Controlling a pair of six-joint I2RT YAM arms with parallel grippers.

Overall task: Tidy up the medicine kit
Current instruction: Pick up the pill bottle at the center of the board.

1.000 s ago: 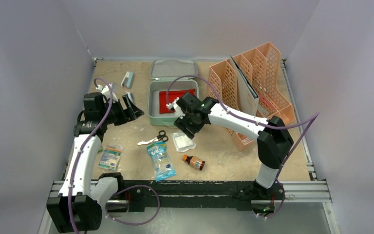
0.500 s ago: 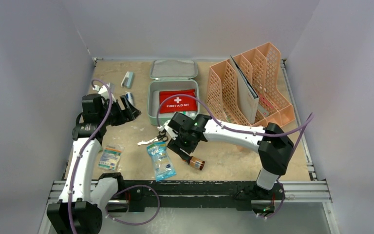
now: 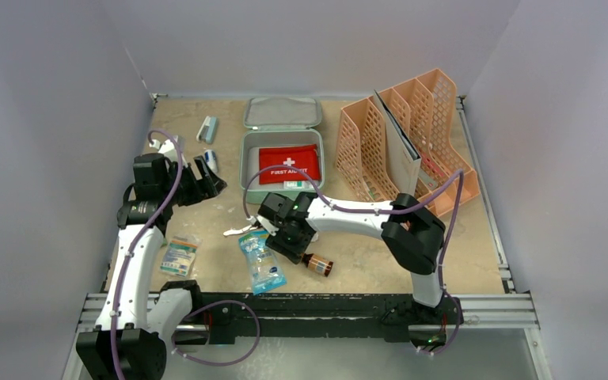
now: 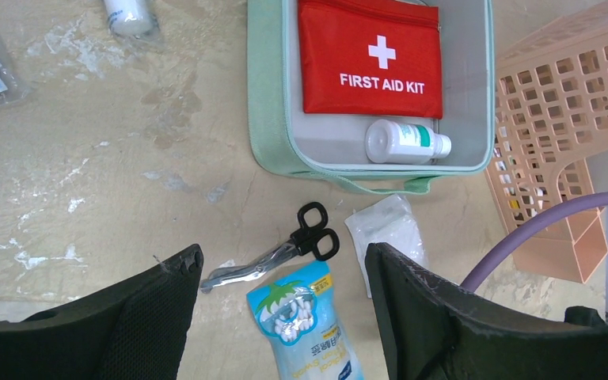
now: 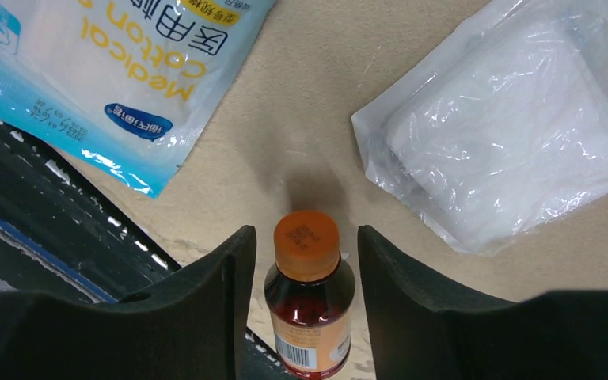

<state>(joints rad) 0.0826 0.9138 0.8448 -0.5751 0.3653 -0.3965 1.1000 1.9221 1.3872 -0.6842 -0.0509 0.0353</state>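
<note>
Kit: my medicine kit point(image 3: 247, 170) sits open at the middle rear of the table point(image 3: 364, 261), its lid point(image 3: 282, 112) lying just behind it
Done: the red pouch point(image 3: 288, 164) and a white bottle point(image 4: 406, 141) lie inside
Left: brown bottle point(image 5: 307, 301), gauze packet point(image 5: 514, 142), cotton bag point(image 5: 119, 71) and scissors point(image 4: 281, 249) lie loose in front of the kit
Right arm: stretched low across, right fingers point(image 5: 214, 293) apart, straddling the brown bottle, not yet closed on it
Left arm: raised at the left, left fingers point(image 4: 150, 309) spread wide, holding nothing

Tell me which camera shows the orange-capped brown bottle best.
The right wrist view: the brown bottle is close up, cap and barcode clear, inside the open right gripper. The top external view shows it small, beside the arm; the left wrist view misses it.
</note>
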